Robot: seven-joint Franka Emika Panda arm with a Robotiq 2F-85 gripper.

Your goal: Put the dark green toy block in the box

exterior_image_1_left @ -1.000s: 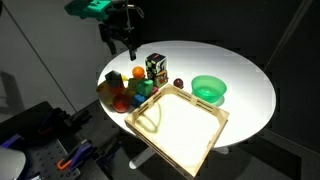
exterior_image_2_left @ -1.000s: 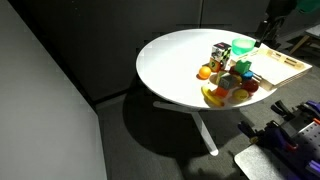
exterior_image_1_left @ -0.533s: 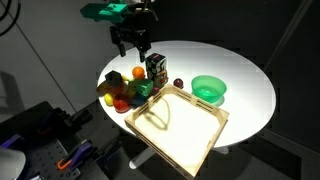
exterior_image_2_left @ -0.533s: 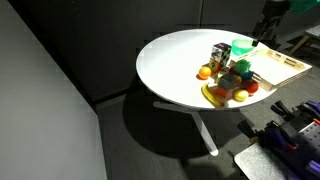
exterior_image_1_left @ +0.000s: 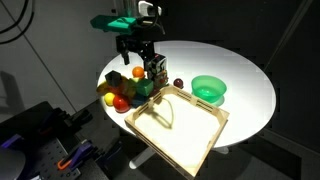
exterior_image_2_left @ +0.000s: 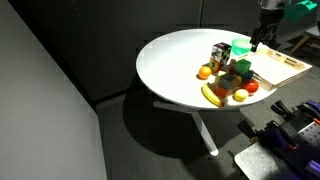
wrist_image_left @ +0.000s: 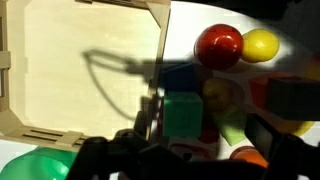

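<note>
My fingers [wrist_image_left: 278,148] are spread wide with nothing between them. In the wrist view both dark tips sit at the bottom edge with a clear gap, so the gripper [exterior_image_1_left: 141,58] is hanging empty over the toy pile.

Right in that gap, below me, is a green square face that I take to be the dark green toy block [wrist_image_left: 182,115]. Fair warning: my own shadow falls across that patch, so I can't swear to the shade. It's packed in with other coloured pieces, a red ball [wrist_image_left: 218,45] and a yellow ball [wrist_image_left: 260,45] lie a bit further off, and the wall of the box [wrist_image_left: 165,60] runs just beside it. So the block isn't in the box yet, it's just outside it.

In an exterior view, the tall patterned carton [exterior_image_1_left: 156,68] stands right by my wrist, and the green bowl [exterior_image_1_left: 209,88] sits well off on the white table [exterior_image_1_left: 245,70].

How I'd play it:
- Come straight down and turn so the tips land on two faces that aren't jammed against neighbours.
- Go low enough to pinch the flat sides around the middle, then squeeze gently.
- Lift straight up clear of the pile and the carton before sliding over the wall.
- Crowding is the real risk here, since a sloppy descent shoves the balls around.
</note>
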